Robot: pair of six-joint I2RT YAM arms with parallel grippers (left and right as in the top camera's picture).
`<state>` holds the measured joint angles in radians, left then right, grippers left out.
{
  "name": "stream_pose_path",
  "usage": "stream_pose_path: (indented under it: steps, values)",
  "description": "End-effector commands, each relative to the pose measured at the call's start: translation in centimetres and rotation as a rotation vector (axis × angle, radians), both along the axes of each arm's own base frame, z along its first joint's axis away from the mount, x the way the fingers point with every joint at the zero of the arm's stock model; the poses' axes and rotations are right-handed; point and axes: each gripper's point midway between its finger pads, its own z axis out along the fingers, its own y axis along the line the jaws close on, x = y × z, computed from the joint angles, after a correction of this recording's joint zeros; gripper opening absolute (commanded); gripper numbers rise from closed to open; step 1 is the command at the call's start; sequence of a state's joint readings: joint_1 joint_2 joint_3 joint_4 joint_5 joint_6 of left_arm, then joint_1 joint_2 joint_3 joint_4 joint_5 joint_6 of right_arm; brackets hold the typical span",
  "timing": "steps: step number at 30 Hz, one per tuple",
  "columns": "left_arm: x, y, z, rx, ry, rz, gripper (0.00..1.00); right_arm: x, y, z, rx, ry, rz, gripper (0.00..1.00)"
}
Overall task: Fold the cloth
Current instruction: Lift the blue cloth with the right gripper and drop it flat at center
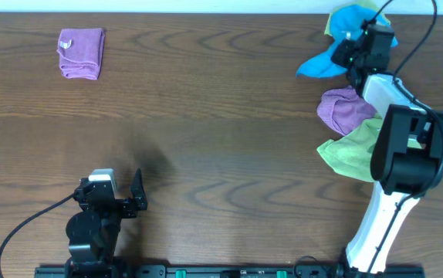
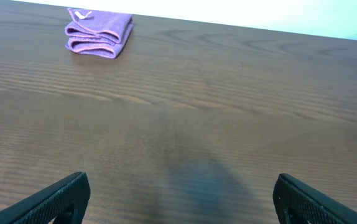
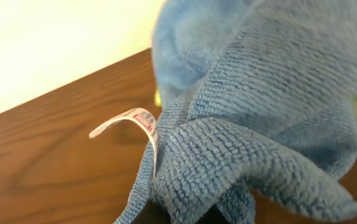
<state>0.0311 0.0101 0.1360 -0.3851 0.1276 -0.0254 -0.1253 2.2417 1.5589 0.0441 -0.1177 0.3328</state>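
Note:
The sky-blue cloth (image 1: 318, 66) is bunched at the far right of the table, one end trailing to the left. My right gripper (image 1: 353, 50) sits on it and looks shut on a gathered fold. In the right wrist view the cloth (image 3: 259, 93) fills much of the right half of the frame and hides the fingers, and its white tag (image 3: 135, 121) sticks out to the left. My left gripper (image 1: 136, 193) is open and empty near the front left, over bare wood, its fingertips wide apart in the left wrist view (image 2: 181, 199).
A folded purple cloth (image 1: 81, 52) lies at the far left, also in the left wrist view (image 2: 99, 31). A crumpled purple cloth (image 1: 345, 108) and a lime-green cloth (image 1: 349, 150) lie by the right arm. More lime green (image 1: 331, 23) shows behind the blue cloth.

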Motion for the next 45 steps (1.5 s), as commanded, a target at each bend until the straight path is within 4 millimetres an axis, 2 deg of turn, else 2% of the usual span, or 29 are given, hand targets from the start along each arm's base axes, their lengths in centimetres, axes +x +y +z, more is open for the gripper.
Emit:
stream_pose_path:
  steps: [1,5,8,15,17,22,27,29,35,36,37,38,40,42,45]
  values:
    - [0.0,0.1,-0.9,0.007,0.018,0.003,0.95,0.6,1.3,5.2,-0.046,-0.071,0.068,0.01]
    - [0.0,0.1,-0.9,0.007,0.018,0.003,0.95,-0.4,2.1,7.5,-0.055,-0.062,0.096,0.01]
    - [0.0,0.1,-0.9,0.007,0.018,0.003,0.95,-1.0,4.0,10.3,-0.062,-0.102,0.193,0.01]
    - [0.0,0.1,-0.9,0.007,0.018,0.003,0.96,-3.7,9.7,20.0,-0.062,-0.269,0.370,0.01]
    - [0.0,0.1,-0.9,0.007,0.018,0.003,0.95,-5.1,12.3,23.4,-0.059,-0.336,0.437,0.01]
    - [0.0,0.1,-0.9,0.007,0.018,0.003,0.95,-8.6,18.7,28.9,-0.039,-0.451,0.579,0.01]
    - [0.0,0.1,-0.9,0.007,0.018,0.003,0.95,-12.6,23.5,34.1,-0.029,-0.569,0.678,0.01]
    - [0.0,0.1,-0.9,0.007,0.018,0.003,0.95,-14.9,25.4,36.6,-0.021,-0.628,0.722,0.01]
    - [0.0,0.1,-0.9,0.007,0.018,0.003,0.95,-20.6,27.6,42.5,-0.001,-0.765,0.797,0.01]
    - [0.0,0.1,-0.9,0.007,0.018,0.003,0.95,-21.5,27.6,43.5,0.000,-0.790,0.802,0.09]
    - [0.0,0.1,-0.9,0.007,0.018,0.003,0.96,-22.2,27.5,44.1,0.000,-0.799,0.805,0.51]
    - [0.0,0.1,-0.9,0.007,0.018,0.003,0.95,-22.7,27.3,44.0,0.000,-0.784,0.804,0.99]
    - [0.0,0.1,-0.9,0.007,0.018,0.003,0.95,-23.3,27.2,41.6,0.009,-0.665,0.816,0.99]
    - [0.0,0.1,-0.9,0.007,0.018,0.003,0.95,-23.8,27.0,37.8,0.020,-0.492,0.827,0.99]
    - [0.0,0.1,-0.9,0.007,0.018,0.003,0.95,-24.6,26.9,34.0,0.030,-0.325,0.836,0.99]
